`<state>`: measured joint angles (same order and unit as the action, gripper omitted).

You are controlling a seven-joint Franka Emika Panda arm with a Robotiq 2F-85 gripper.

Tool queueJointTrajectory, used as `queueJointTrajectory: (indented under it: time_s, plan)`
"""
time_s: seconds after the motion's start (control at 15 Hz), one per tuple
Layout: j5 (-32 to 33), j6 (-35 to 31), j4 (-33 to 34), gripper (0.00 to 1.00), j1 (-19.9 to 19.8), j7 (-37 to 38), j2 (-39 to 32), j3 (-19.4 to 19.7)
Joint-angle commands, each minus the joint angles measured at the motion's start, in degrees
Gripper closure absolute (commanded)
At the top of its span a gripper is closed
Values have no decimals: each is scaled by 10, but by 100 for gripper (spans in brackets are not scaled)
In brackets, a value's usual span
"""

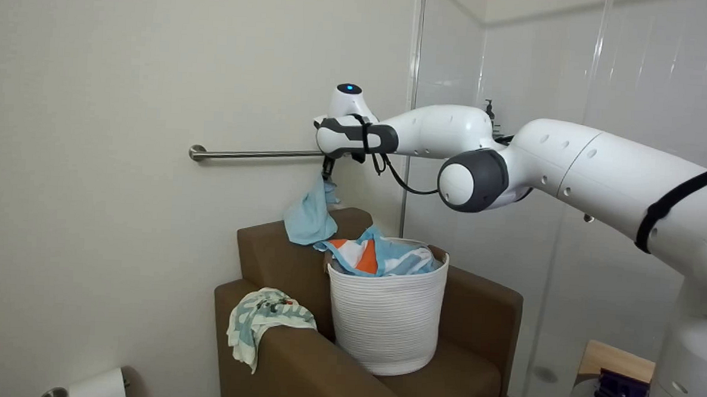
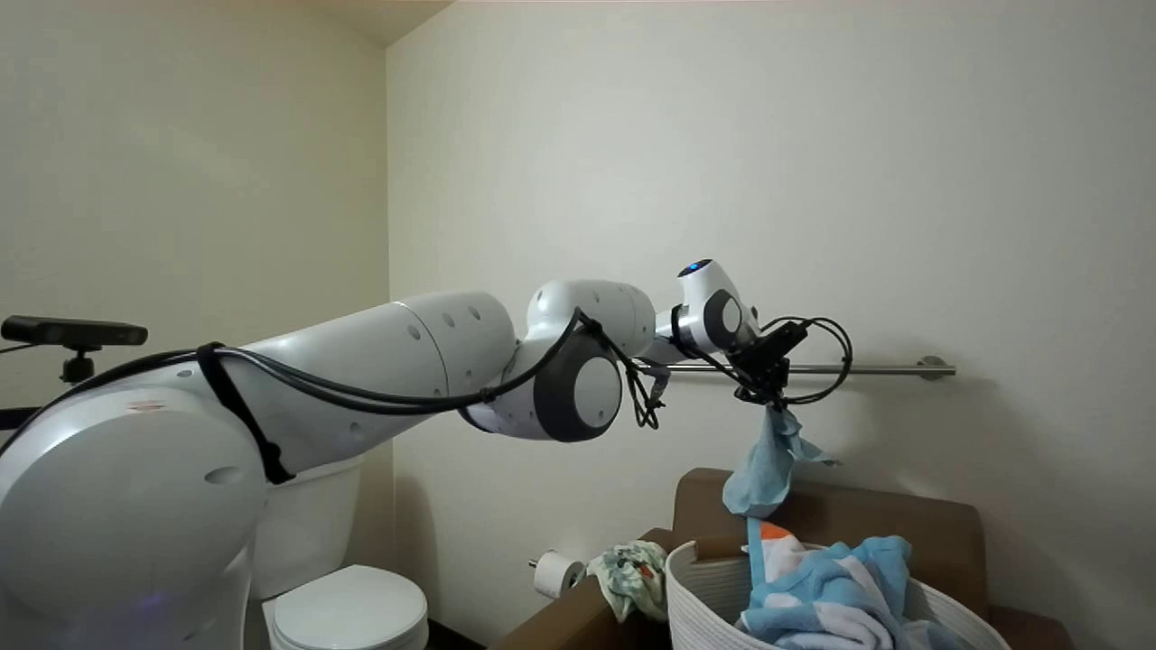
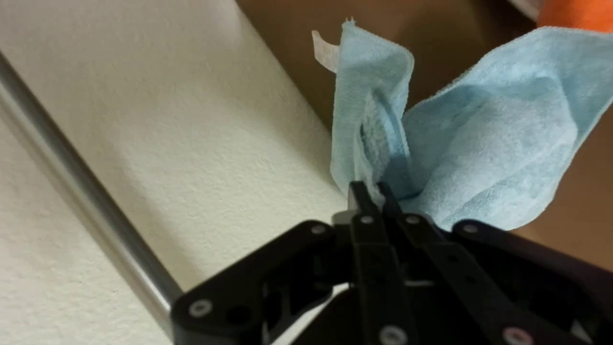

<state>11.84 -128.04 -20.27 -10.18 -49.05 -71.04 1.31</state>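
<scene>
One light-blue cloth (image 3: 498, 148) tight in the clenched claw (image 3: 372, 190), near the white basket (image 1: 387, 322) on a brown armchair (image 1: 483, 308)

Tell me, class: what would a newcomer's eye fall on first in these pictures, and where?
Probably the big white robot arm, which spans much of both exterior views, its gripper shut on a light-blue cloth that hangs below it. Next comes the white basket standing on the brown armchair, with a vivid blue, white and orange towel bulging from its top.
</scene>
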Motion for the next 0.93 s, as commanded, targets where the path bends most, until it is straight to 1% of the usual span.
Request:
queueJointTrajectory:
  time_s: [0.0,0.2,0.4,0.47,0.53,0.87]
  plan:
    - [-3,79,0,98,-1,-11,10,-7]
    - [8,148,3,98,3,1,13,4]
    - [10,192,3,98,4,7,16,9]
    - [9,201,4,98,4,9,18,10]
    - [-5,201,-16,98,7,11,30,24]
    - [-6,211,-12,98,10,42,35,38]
